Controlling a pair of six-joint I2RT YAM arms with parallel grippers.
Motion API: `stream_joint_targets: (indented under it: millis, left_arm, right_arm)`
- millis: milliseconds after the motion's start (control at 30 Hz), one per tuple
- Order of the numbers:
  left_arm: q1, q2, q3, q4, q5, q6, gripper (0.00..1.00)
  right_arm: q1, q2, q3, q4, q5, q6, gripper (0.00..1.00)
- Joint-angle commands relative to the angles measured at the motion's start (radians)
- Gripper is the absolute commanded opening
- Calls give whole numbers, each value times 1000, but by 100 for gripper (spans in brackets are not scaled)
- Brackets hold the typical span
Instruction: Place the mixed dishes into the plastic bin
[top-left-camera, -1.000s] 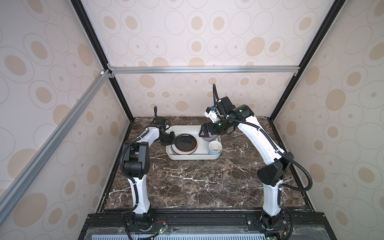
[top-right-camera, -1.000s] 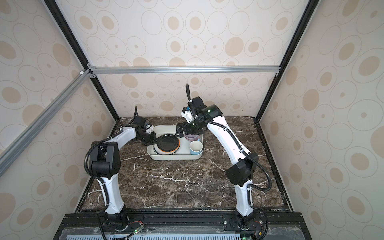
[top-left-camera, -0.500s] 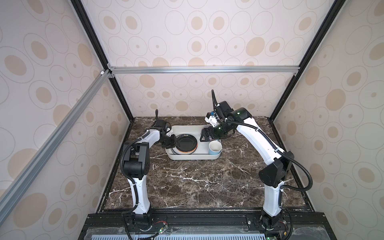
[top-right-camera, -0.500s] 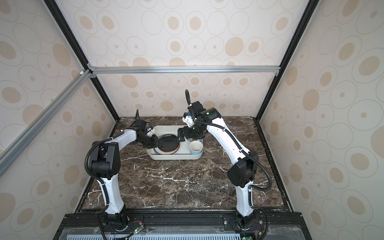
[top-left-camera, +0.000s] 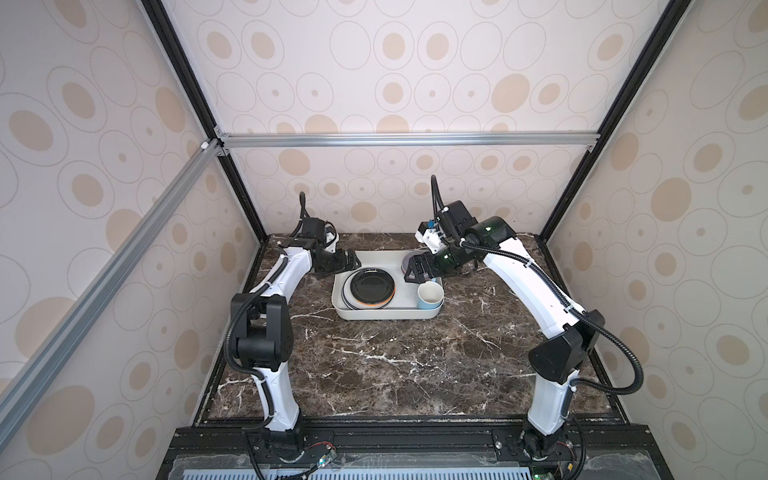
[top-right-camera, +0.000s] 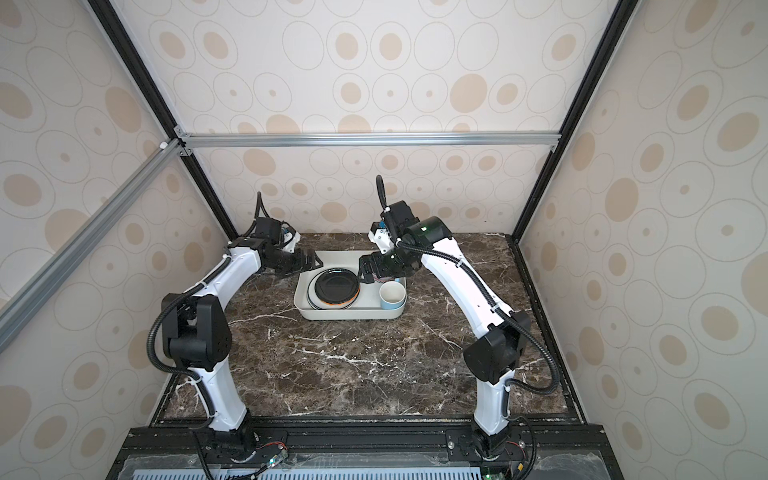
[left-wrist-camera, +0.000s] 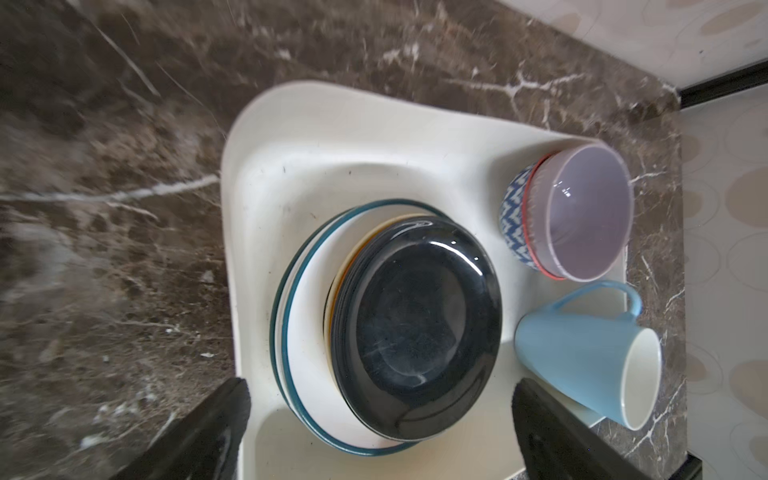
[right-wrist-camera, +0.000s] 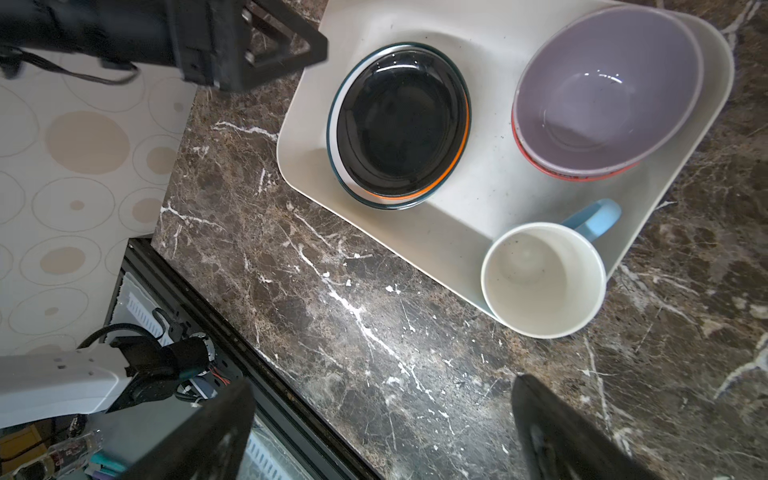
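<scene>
The white bin (top-left-camera: 385, 319) rests on the marbled worktop (top-left-camera: 374, 374). In the bin's left half, plates lie stacked flat. A black plate (left-wrist-camera: 415, 328) is on top, an orange-edged plate (right-wrist-camera: 415, 196) is under it, and a white plate with a green rim (left-wrist-camera: 307, 303) sits lower down. In the bin's far right corner a bowl with a lilac inside (left-wrist-camera: 586, 212) nests in a red-rimmed patterned bowl (left-wrist-camera: 512, 216). A light blue mug (left-wrist-camera: 577, 357) stands upright in the bin's near right corner, just beside the bowls. The left gripper (top-left-camera: 352, 264) hovers at the bin's far left corner, its fingers (left-wrist-camera: 220, 419) spread wide with nothing between them. The right gripper (top-left-camera: 409, 272) hangs over the bin's far right corner, above the bowls, and its fingers (right-wrist-camera: 548, 415) are likewise wide and empty.
</scene>
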Motion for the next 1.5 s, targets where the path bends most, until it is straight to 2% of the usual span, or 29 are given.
stream_joint_targets:
  millis: [0, 233, 467, 700, 900, 1033, 1100, 1233, 1467]
  left_arm:
    - [35, -119, 8, -15, -89, 29, 99]
    - [149, -419, -286, 179, -224, 22, 99]
    - [160, -638, -567, 322, -472, 87, 99]
    - [162, -775, -816, 472, -532, 105, 99]
    - [161, -922, -1112, 776, -575, 96, 99]
    - [162, -1043, -1326, 1052, -616, 131, 99]
    - [162, -1084, -1382, 1161, -618, 142, 99]
    - [162, -1027, -1448, 1328, -599, 185, 99]
    - [162, -812, -1458, 1503, -531, 171, 99]
  right_arm:
    - [-18, -90, -96, 40, 64, -20, 100]
    - [-100, -333, -467, 244, 251, -19, 100]
    - [-207, -506, -787, 362, 370, -37, 100]
    - [-272, -711, -1105, 534, 467, 0, 100]
    - [-327, -874, -1332, 688, 570, -35, 100]
    - [-342, -899, -1404, 781, 617, -57, 100]
    - [-344, -894, -1435, 848, 646, -76, 100]
    - [-352, -848, -1497, 1014, 713, -121, 100]
    - [-408, -735, -1549, 1240, 691, -110, 100]
